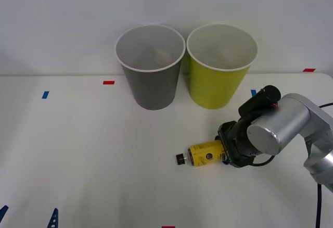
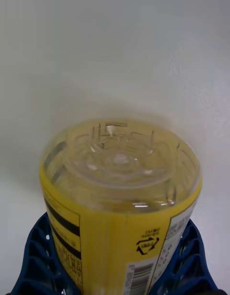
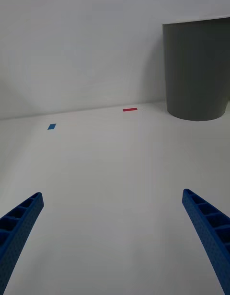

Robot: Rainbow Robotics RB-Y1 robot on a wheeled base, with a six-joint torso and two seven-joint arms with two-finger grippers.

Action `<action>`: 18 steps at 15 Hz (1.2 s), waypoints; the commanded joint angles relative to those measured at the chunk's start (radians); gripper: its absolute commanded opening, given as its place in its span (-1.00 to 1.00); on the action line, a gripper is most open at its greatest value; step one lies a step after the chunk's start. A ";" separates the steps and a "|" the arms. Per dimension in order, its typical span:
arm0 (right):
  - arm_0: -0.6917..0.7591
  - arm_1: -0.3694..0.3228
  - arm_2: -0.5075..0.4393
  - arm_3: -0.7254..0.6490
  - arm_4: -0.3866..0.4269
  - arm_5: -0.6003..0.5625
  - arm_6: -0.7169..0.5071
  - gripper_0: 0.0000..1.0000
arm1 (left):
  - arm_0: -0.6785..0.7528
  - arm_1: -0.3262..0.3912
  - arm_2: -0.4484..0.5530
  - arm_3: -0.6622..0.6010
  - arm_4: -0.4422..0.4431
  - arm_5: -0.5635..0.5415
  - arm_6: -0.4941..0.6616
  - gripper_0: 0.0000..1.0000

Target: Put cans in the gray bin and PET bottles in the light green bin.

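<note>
White table [image 1: 93, 160] carries, from left to right, the spread and empty left gripper [image 3: 115, 237], the gray bin [image 1: 151, 77], the light green bin [image 1: 216, 82], and the right gripper [image 1: 225, 152] clenched around the lying PET bottle [image 1: 205, 154], probably light, smooth and crushable, best held mid-body.

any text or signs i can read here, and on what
No legible words anywhere.
Bottle, held between the right gripper fingers: a recycling triangle sign, a barcode and black print on the yellow label, all too small or blurred to read.
Gray bin, green bin, table: no text.
</note>
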 commanded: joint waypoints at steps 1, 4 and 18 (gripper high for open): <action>0.032 -0.016 -0.011 -0.074 0.044 0.001 0.034 -1.00 | 0.000 0.000 0.000 0.000 0.000 0.000 0.000 1.00; 0.121 -0.016 -0.105 -0.174 0.078 0.017 0.238 -1.00 | 0.000 0.000 0.000 0.000 0.000 0.000 0.000 1.00; 0.363 0.127 -0.315 -0.543 0.352 0.027 1.168 -1.00 | 0.000 0.000 0.000 0.000 0.000 0.000 0.000 1.00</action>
